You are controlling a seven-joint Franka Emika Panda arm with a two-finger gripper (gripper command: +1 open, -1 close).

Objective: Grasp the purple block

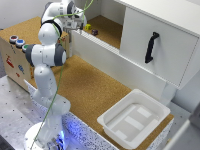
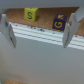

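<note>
From where the exterior view looks, the end effector point(image 1: 80, 22) blurs into the arm's own wrist, so I can't tell how its fingers stand. The purple block point(image 1: 94, 32) is just a dark speck there, its faces unreadable. At the wrist, a white rail point(image 2: 42, 34) shows below the purple block point(image 2: 59, 22) and the yellow cube point(image 2: 32, 14). The white bin point(image 1: 134, 118) sits near the lower edge.
</note>
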